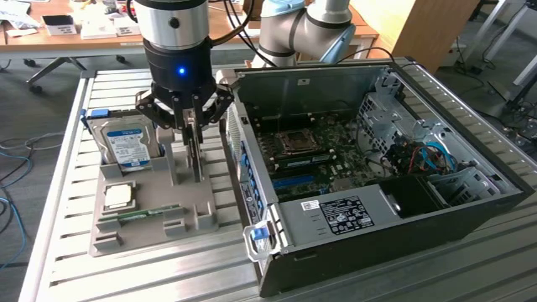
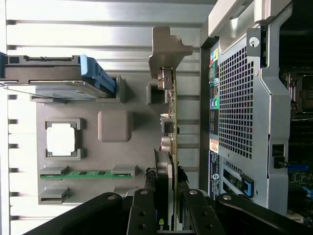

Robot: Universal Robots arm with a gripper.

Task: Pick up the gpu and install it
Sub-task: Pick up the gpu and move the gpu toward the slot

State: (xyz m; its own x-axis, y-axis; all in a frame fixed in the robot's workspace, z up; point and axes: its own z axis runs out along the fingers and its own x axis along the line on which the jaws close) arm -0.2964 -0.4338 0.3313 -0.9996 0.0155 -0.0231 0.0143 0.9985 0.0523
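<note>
The gpu point(image 1: 196, 157) stands on edge over the right side of the grey holder tray point(image 1: 188, 207). It is a thin green card with a black cooler and a silver end bracket point(image 2: 166, 49). My gripper point(image 1: 192, 130) comes down from above and is shut on the gpu point(image 2: 172, 132), one finger point(image 2: 144, 205) on each side of the cooler block. Its lower edge is at the tray's slot; I cannot tell whether it still rests in it. The open computer case point(image 1: 378, 157) lies just to the exterior view's right.
On the tray, a hard drive point(image 1: 127, 145) with a blue-white label stands upright, with a processor chip point(image 1: 117, 196) lying flat and a green memory stick point(image 1: 147, 212) on its long edge. The case's perforated rear wall point(image 2: 239, 98) is close beside the card. Everything rests on a slatted metal table point(image 1: 100, 270).
</note>
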